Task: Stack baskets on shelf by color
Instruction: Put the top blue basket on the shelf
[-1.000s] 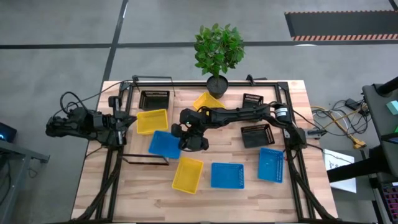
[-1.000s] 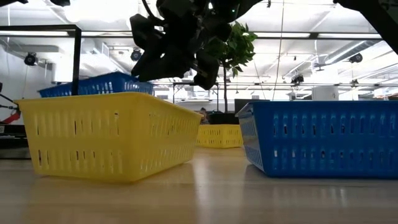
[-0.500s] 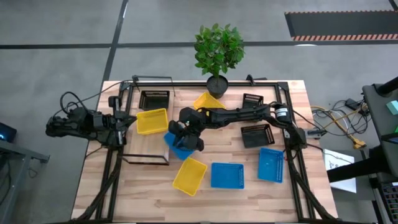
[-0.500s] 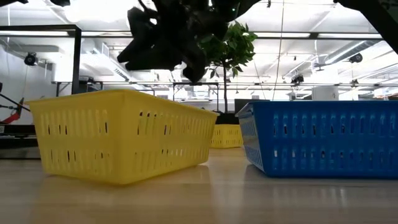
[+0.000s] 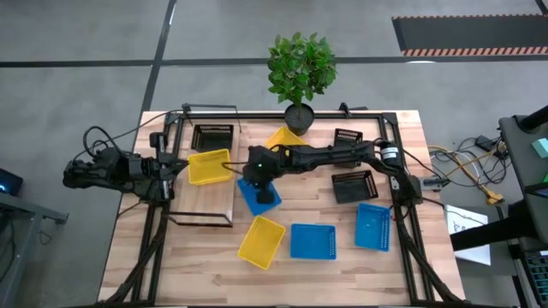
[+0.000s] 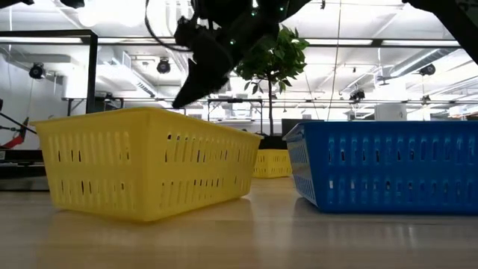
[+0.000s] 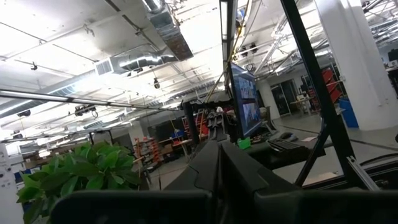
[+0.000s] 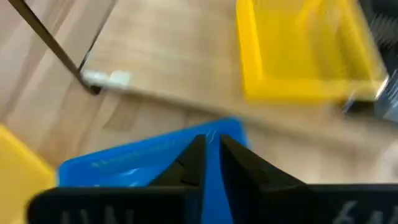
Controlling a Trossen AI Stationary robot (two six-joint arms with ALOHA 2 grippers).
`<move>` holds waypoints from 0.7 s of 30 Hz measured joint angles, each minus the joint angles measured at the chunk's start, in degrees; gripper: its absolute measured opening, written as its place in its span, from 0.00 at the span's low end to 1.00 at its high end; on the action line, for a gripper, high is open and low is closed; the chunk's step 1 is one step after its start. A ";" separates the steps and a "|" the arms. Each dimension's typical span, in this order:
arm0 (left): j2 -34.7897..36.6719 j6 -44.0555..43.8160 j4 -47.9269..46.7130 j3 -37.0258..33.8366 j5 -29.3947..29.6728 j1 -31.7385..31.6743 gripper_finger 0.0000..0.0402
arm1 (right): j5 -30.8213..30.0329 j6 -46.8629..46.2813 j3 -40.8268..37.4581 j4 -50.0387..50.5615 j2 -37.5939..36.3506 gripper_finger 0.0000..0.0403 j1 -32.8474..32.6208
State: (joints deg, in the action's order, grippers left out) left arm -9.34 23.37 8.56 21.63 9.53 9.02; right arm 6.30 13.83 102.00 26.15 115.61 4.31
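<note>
My right gripper [image 5: 257,174] reaches over the table's middle and is nearly shut and empty over a blue basket [image 5: 258,196], which lies on the table below it, right of the shelf [image 5: 205,198], a light board in a thin black frame. In the right wrist view the blue basket [image 8: 149,165] fills the space under the fingers. Two more blue baskets [image 5: 312,241] [image 5: 373,226] and a yellow one [image 5: 260,240] rest flat near the table's near edge. Another yellow basket [image 5: 209,167] sits by the shelf's far end. My left gripper [image 7: 219,168] is shut and parked off the left edge. My right gripper is over the blue basket with nothing between its two fingers [image 8: 191,158], coming from above and pointing down. The basket rests on the table under the fingers.
A third yellow basket [image 5: 286,137] lies partly under the right arm. Black baskets sit at the far left [image 5: 212,137], far right [image 5: 347,137] and right [image 5: 354,185]. A potted plant [image 5: 300,73] stands at the far edge. In the low view the near yellow basket [image 6: 142,168] and a blue one [image 6: 388,164] stand close.
My right gripper let go of the blue basket, which it had held up off the table beside the shelf. It moved toward the far edge and drew the basket right and it came down onto the table. The near yellow basket was nudged and turned a little on the table.
</note>
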 joint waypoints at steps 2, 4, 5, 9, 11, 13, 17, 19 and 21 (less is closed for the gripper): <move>0.01 0.58 0.00 0.00 0.01 0.01 0.00 | -0.22 -7.06 0.59 0.57 0.00 0.17 -0.61; 0.01 1.25 0.02 -0.04 0.00 0.01 0.00 | -0.54 -15.13 1.10 -0.14 0.00 0.22 -1.59; 0.01 1.30 0.00 -0.07 0.02 0.02 0.00 | -0.57 -18.94 1.33 -0.71 -0.06 0.25 -2.29; 0.10 1.60 0.17 -0.09 0.55 0.00 0.00 | -0.38 -30.21 1.26 1.27 -0.09 0.29 -4.73; 0.29 1.60 0.27 -0.09 0.64 0.01 0.00 | -2.06 -35.71 1.00 1.33 -0.04 0.29 -5.95; 0.55 1.88 0.26 -0.09 0.65 0.02 0.00 | -6.97 -39.43 1.00 1.08 0.31 0.29 -7.21; 0.76 2.56 0.22 -0.22 0.78 0.01 0.00 | -13.90 -44.49 0.78 2.23 1.42 0.30 -8.86; 0.95 2.58 0.13 -0.24 0.89 0.00 0.00 | -14.37 -44.97 0.78 1.79 2.63 0.30 -9.39; 0.98 2.98 0.33 -0.24 0.89 0.00 0.00 | -14.33 -43.76 0.75 2.33 3.92 0.30 -9.69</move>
State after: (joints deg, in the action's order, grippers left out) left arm -8.36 26.35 8.88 21.39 10.41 9.02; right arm -8.03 -29.93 102.75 28.48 119.53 -5.38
